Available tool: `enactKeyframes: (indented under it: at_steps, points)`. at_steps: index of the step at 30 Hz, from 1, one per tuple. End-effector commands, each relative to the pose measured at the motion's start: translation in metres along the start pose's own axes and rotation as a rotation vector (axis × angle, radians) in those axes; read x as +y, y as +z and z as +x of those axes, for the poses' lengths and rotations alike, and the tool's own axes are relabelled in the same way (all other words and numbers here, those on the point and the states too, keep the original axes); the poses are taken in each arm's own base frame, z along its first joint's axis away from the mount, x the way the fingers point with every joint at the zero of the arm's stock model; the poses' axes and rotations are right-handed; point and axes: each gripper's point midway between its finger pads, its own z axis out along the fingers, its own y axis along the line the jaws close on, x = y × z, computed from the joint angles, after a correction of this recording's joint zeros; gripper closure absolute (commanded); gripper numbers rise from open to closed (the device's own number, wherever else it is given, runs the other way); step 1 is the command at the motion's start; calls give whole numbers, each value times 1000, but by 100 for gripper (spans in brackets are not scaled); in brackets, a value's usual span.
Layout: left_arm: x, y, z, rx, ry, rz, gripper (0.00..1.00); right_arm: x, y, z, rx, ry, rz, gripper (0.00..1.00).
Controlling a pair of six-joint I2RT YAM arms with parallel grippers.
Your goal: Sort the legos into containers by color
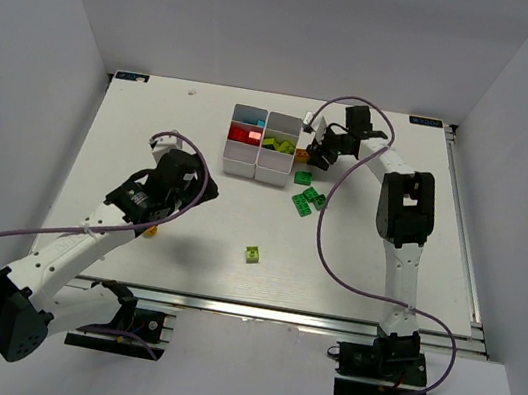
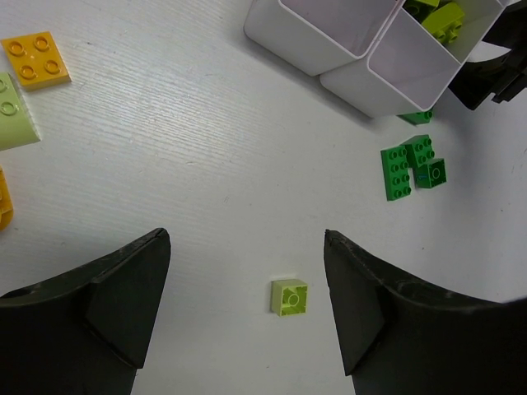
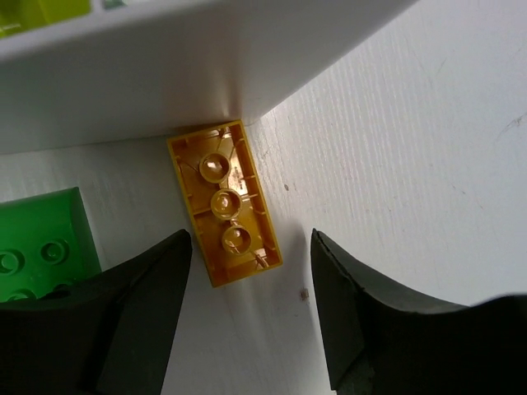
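The containers, a white tray (image 1: 240, 158) (image 2: 362, 82) at the table's back middle, hold light blue, red and lime legos. An orange brick (image 3: 224, 202) (image 1: 301, 155) lies upside down against the tray's wall (image 3: 165, 74). My right gripper (image 3: 249, 239) (image 1: 314, 153) is open, its fingers on either side of that brick's near end without touching it. Dark green bricks (image 1: 306, 200) (image 2: 409, 169) lie just in front of the tray, and one (image 3: 41, 243) shows left of the right gripper. A lime brick (image 1: 253, 253) (image 2: 289, 297) lies alone mid-table. My left gripper (image 2: 245, 239) (image 1: 185, 184) hangs open and empty high above the table.
An orange plate (image 2: 34, 59) and a pale green brick (image 2: 15, 111) lie at the left, with another orange piece (image 1: 150, 232) under the left arm. Purple cables (image 1: 325, 228) loop over the table. A metal rail (image 1: 275, 313) runs along the near edge.
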Motion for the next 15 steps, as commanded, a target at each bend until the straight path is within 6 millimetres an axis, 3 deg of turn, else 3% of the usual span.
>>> enactKeyframes:
  at_steps: [1, 3, 10, 15]
  points:
    - [-6, -3, -8, -14, -9, 14, 16, 4, -1, -7, -31, -22, -28, 38]
    - [-7, -3, -8, -11, -9, 19, 16, 5, -3, -9, -37, -24, -30, 42]
    - [-11, 0, -1, 9, -23, 46, 16, 13, -18, -15, -66, -19, -27, 70]
    - [-14, 4, 6, 36, -19, 68, 16, 18, -34, -17, -79, -6, -16, 76]
